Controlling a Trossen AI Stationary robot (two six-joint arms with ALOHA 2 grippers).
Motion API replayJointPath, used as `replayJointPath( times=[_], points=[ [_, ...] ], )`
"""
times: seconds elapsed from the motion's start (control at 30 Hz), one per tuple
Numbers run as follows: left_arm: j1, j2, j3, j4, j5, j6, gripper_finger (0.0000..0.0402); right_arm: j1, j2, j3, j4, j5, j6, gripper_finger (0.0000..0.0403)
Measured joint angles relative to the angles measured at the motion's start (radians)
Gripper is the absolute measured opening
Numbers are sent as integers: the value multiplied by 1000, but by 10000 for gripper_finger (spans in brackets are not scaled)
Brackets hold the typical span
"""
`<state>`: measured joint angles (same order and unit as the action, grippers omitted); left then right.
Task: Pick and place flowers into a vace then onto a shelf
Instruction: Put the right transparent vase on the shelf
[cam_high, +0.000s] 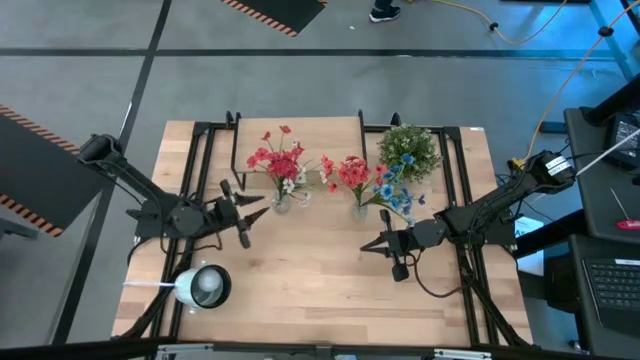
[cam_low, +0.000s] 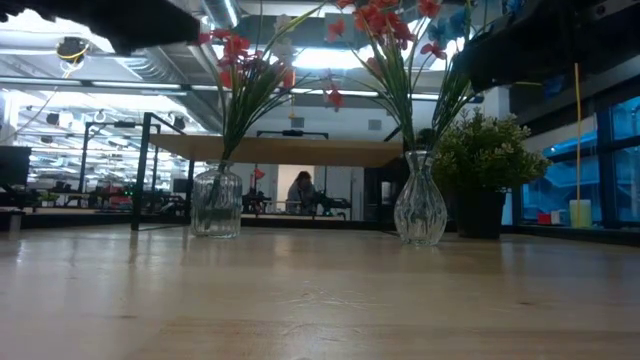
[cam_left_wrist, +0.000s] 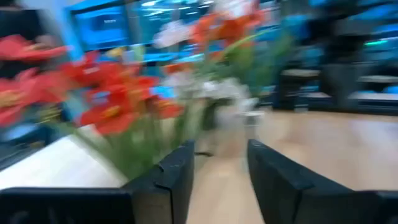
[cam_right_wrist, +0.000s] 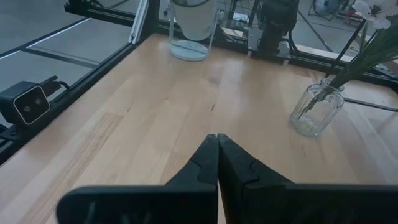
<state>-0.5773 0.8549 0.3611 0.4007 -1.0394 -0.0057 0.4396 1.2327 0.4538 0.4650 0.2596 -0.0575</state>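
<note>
Two grippers hang well above the wooden tabletop (cam_high: 300, 290), and only one of them is near the work. In the high view the left gripper (cam_high: 250, 212) has its fingers spread, nothing between them, and points toward 3 o'clock. Just beyond its tips, at about 2 o'clock, stands the left vase (cam_high: 281, 201), a ribbed clear-glass jar with red and whitish flowers (cam_high: 277, 160) fanning up out of it; the stems run upright, so the jar's long axis is vertical and the spread jaws would close across its sides. The left wrist view shows the same red blooms (cam_left_wrist: 106, 109) right ahead of the parted fingers (cam_left_wrist: 177, 171), though blur hides the glass.

The right gripper (cam_high: 375, 244) is pinched together, empty, aimed toward 9 o'clock, well apart from the second vase (cam_high: 361, 208), a waisted clear-glass one holding red and blue sprigs, at its 12 o'clock. So the left arm looks better placed for the jar.

Behind the vases, the low view shows the shelf (cam_low: 280, 150), a thin light-wood board on black legs.
</note>
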Motion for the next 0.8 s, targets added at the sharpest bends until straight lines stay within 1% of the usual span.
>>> replayJointPath(
  times=[0.1, 0.23, 0.37, 0.43, 0.5, 0.67, 0.73, 0.8],
  points=[
    [-48, -31, 0, 0, 40, 36, 131, 0, 0, 0, 22, 0, -3, 0],
    [-106, -69, 0, -26, 43, 98, 116, 0, -3, 6, 51, 1, 0, 0],
    [-146, -96, 1, -89, 65, 103, 93, 0, -5, 81, 27, 1, -6, 0],
    [-159, -100, 1, -119, 82, 82, 79, 0, -5, 141, -51, 1, -29, 0],
    [-167, -101, 1, -131, 109, 71, 63, 0, -5, 210, -172, 10, -53, 0],
    [-175, -101, 1, -137, 191, 69, 17, 0, -5, 360, -439, 61, -22, 0],
    [-175, -101, 1, -141, 221, 69, 5, 0, -5, 389, -497, 62, 3, 0],
    [-175, -101, 1, -154, 247, 72, 4, 0, -6, 399, -506, 61, 9, 0]
  ],
)
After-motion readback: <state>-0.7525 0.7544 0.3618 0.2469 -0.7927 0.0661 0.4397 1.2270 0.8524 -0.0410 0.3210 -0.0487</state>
